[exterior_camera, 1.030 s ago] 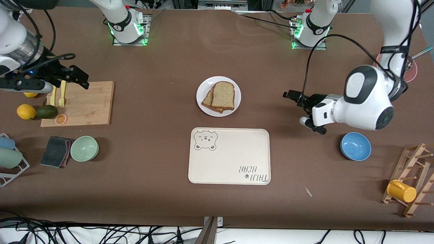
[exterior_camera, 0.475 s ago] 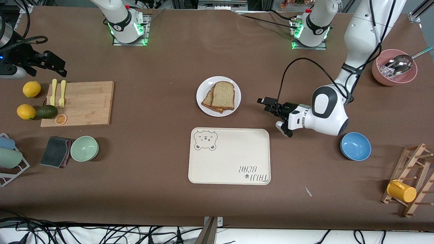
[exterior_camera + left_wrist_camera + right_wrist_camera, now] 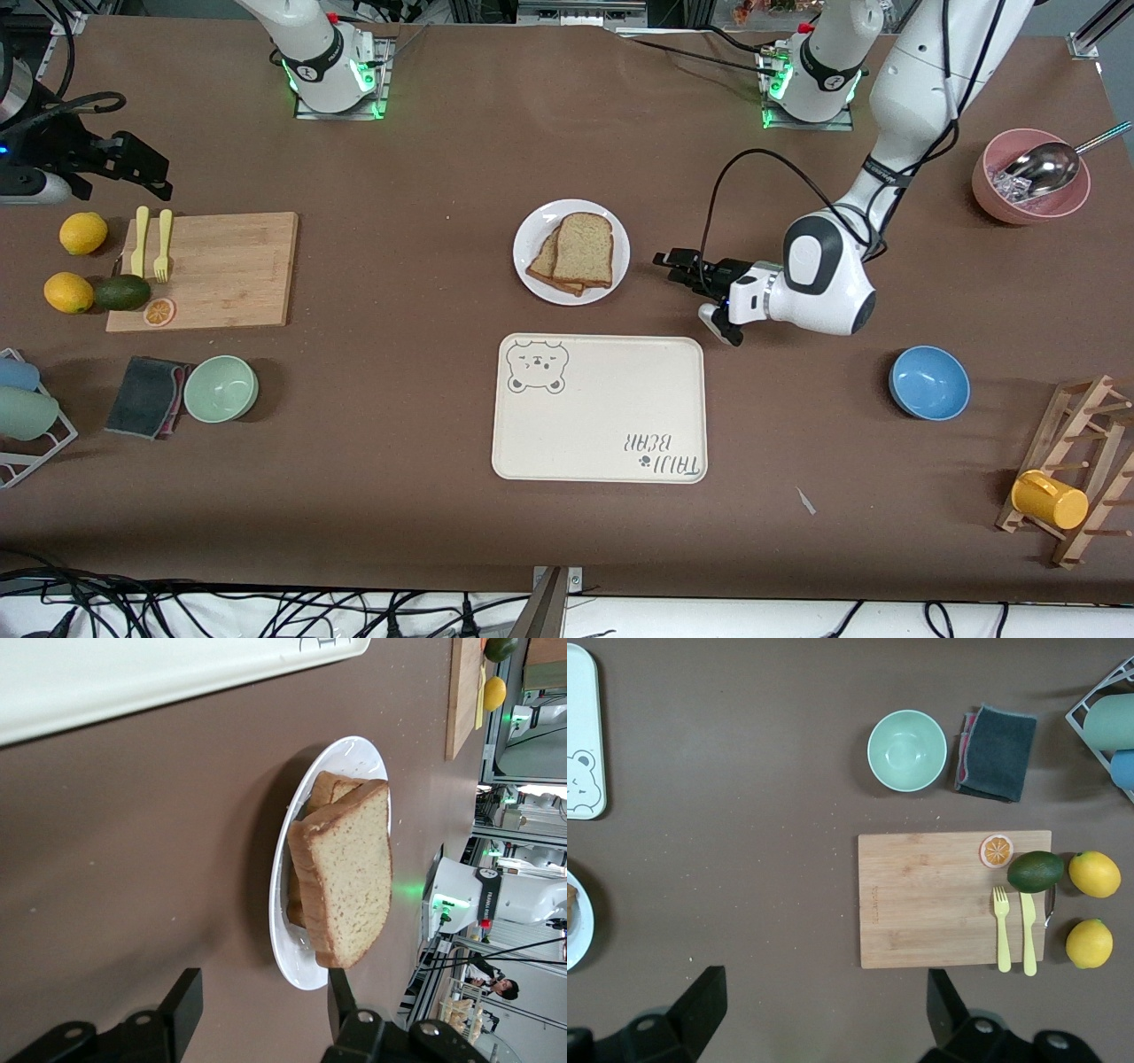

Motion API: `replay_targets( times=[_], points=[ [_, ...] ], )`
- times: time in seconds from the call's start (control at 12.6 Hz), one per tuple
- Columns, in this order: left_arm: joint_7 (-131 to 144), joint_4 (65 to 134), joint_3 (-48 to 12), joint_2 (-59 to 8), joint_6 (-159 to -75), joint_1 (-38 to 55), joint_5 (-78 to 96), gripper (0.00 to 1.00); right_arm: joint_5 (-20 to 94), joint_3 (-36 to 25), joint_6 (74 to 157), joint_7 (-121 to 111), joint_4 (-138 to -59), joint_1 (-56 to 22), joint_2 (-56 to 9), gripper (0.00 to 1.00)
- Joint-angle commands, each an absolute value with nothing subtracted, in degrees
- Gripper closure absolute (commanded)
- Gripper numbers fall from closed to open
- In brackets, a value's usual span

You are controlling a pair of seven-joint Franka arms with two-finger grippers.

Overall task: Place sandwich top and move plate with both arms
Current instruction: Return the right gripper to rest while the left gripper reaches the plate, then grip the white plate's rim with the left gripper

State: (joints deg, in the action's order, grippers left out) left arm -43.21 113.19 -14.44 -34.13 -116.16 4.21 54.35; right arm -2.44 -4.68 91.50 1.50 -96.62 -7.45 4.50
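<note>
Brown table (image 3: 425,532), laid with kitchenware.
Plate (image 3: 617,232) mid-table; tray (image 3: 599,434) nearer the camera; cutting board (image 3: 230,275) toward the right arm's end.

Glossy white jointed arms (image 3: 824,275), black pincers, black looping cables, green-lit bases.

Setting: robotics lab staged as a kitchen; two white arms (image 3: 819,275) bolted to a brown-covered table (image 3: 425,159), bases lit green; loose cables (image 3: 133,607) along the table edge nearest the front camera; metal framing and a further robot base (image 3: 496,899) in the left wrist view; cutting board (image 3: 217,270), bowls and fruit as props.
</note>
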Motion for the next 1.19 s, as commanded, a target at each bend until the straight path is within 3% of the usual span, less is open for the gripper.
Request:
replay_targets(
  times=[0.0,0.16,1.11],
  points=[
    [-47.8,114.5,-14.3,-35.5,-118.7,6.1,59.8,0.41,-3.2,-4.3,90.3,0.5,-96.2,-7.2,4.0,0.0],
    [-51.8,114.7,-14.3,-37.0,-118.7,6.2,61.9,0.52,-3.1,-4.2,90.4,0.5,-96.0,-7.2,3.8,0.0],
    [-57.5,115.4,-14.3,-40.5,-118.9,9.1,69.3,0.6,-2.7,-4.3,90.5,-0.1,-96.0,-6.2,3.8,0.0]
  ],
)
